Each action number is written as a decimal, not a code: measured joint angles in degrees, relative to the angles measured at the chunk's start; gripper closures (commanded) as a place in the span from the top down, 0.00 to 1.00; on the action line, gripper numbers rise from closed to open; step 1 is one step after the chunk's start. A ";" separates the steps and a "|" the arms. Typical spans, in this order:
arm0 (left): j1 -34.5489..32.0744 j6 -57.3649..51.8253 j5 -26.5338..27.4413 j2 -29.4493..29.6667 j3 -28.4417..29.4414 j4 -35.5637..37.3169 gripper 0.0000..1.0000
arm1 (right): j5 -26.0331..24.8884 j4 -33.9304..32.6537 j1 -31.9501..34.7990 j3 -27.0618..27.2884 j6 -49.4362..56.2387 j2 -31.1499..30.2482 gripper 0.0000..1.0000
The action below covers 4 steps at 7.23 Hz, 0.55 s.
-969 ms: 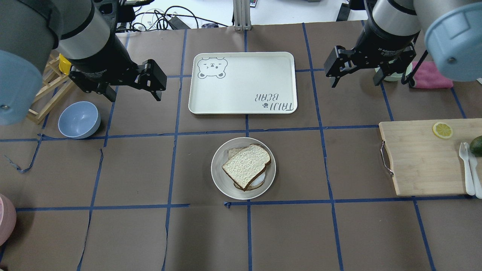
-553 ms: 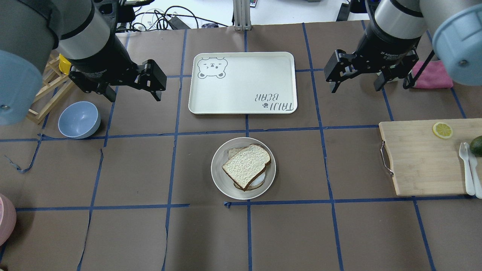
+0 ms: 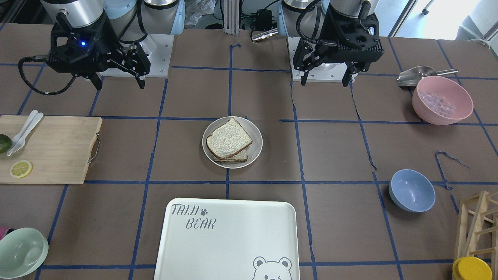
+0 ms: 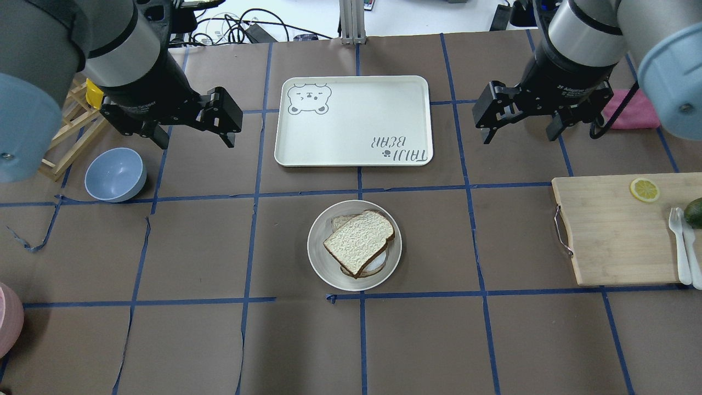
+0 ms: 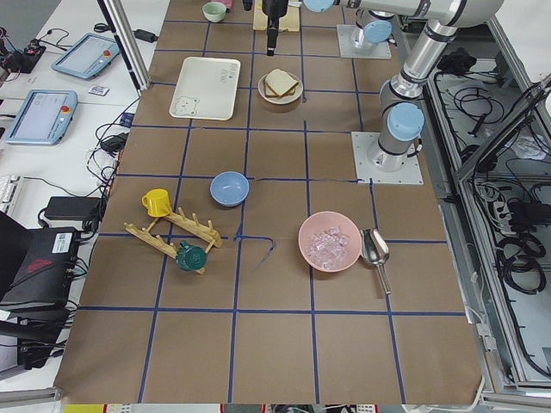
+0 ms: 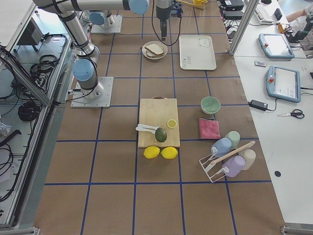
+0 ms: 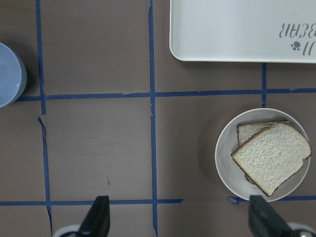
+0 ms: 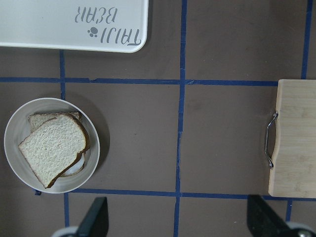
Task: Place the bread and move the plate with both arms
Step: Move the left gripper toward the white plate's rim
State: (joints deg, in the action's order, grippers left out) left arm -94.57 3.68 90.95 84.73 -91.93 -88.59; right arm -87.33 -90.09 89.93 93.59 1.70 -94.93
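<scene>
The bread (image 4: 359,241) is a pale slice with brown crust lying on top of a second slice on the round cream plate (image 4: 318,258), near the table's middle. It also shows in the front view (image 3: 228,138) on the plate (image 3: 255,149), and in both wrist views (image 7: 271,157) (image 8: 52,148). My left gripper (image 4: 197,141) hangs open and empty above the table, left of the tray. My right gripper (image 4: 518,137) hangs open and empty, right of the tray. Both are well apart from the plate.
The white "TAIJI BEAR" tray (image 4: 354,120) lies beyond the plate. A blue bowl (image 4: 115,174) and a wooden rack (image 4: 71,131) are at left. A cutting board (image 4: 614,230) with lemon slice, cutlery and avocado is at right, with a pink cloth (image 4: 630,112) behind it.
My right gripper has shifted slightly right and nearer to the robot's side, still open. The left arm, bread and plate have not moved.
</scene>
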 measured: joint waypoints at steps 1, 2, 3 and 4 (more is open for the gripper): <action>-0.02 -0.04 -0.04 0.18 0.00 0.06 1.00 | 0.04 0.00 0.03 0.26 -0.19 -0.26 1.00; -0.09 -0.06 -0.17 0.58 0.00 0.00 1.00 | 0.05 0.00 0.05 0.40 -0.36 -0.49 1.00; -0.16 -0.07 -0.46 1.16 -0.03 -0.77 1.00 | -0.15 -0.03 0.06 0.51 -0.31 -0.52 1.00; -0.22 -0.05 -0.78 2.20 -0.50 -1.70 1.00 | -0.55 -0.28 0.05 0.58 -0.12 -0.32 1.00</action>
State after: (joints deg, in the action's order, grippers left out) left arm -94.79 3.62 90.17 86.92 -92.44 -90.29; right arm -87.88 -90.37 89.99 94.17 1.58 -95.25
